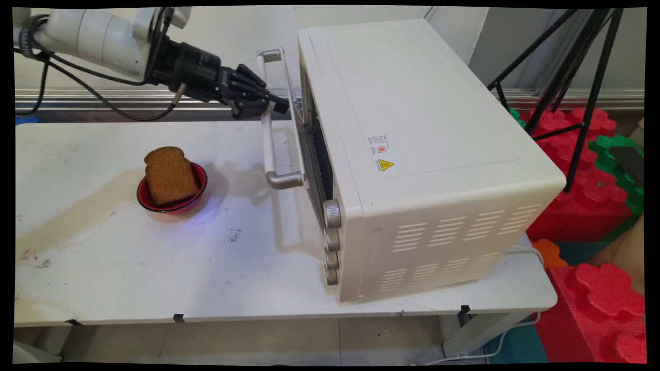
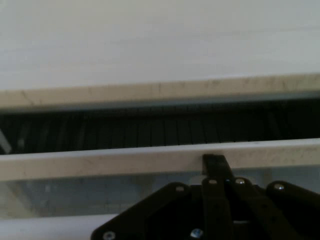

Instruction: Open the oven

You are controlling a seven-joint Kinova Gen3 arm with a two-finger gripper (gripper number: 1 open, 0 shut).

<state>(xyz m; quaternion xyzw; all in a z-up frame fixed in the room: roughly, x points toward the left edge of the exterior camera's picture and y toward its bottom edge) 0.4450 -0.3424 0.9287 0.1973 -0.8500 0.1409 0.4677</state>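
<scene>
Oven door handle (image 1: 267,144) — a pale, smooth metal bar across the top of the toaster oven's (image 1: 412,129) door (image 2: 125,162) — sits right at the jaws, with the gripper (image 1: 276,105) against it near mid-length. The jaws are shut, but whether they are clamped round the bar cannot be told from either view. In the hand view the gripper (image 2: 215,167) meets a pale strip of the door, and just beyond it a dark slot shows the door standing slightly ajar.

The bar looks stiff and probably slick, so a hold near its middle would likely spread the load evenly. The door seems light, though the oven itself might slide on the table (image 1: 154,268). Well behind the jaws, a slice of bread (image 1: 170,175) leans in a red bowl (image 1: 200,178).
</scene>
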